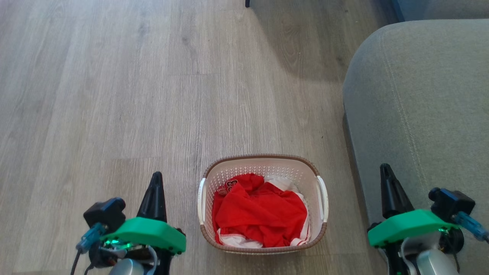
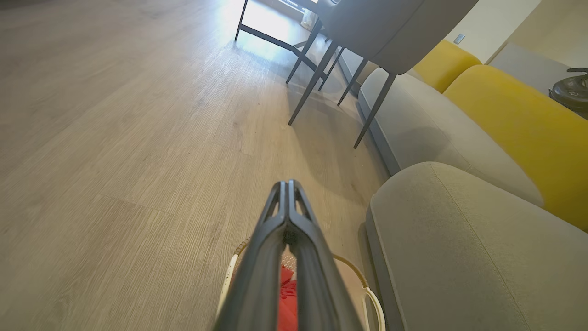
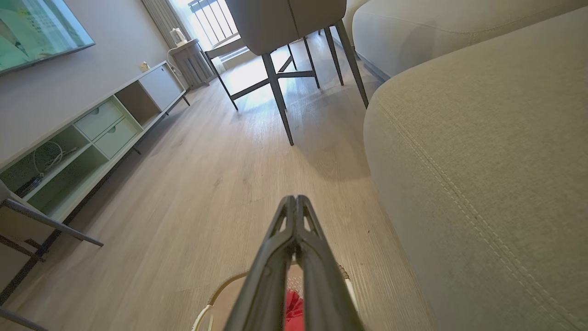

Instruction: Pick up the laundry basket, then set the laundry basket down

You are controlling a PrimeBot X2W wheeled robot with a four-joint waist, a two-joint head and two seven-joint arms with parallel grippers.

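Basket (image 1: 267, 168) sits on floor (image 1: 114, 95), at 6 o'clock in head view, upright, red and white clothes (image 1: 259, 214) inside. Left gripper (image 1: 156, 179) at basket's 9 o'clock, apart from it; fingers pressed together at tips, holding nothing. Right gripper (image 1: 385, 170) at basket's 3 o'clock, also apart, seen against sofa (image 1: 420, 114); fingers likewise closed, empty. Sofa flanks basket at 3 o'clock, near, not touching. Chair legs (image 2: 312, 79) at 12 o'clock in left wrist view.
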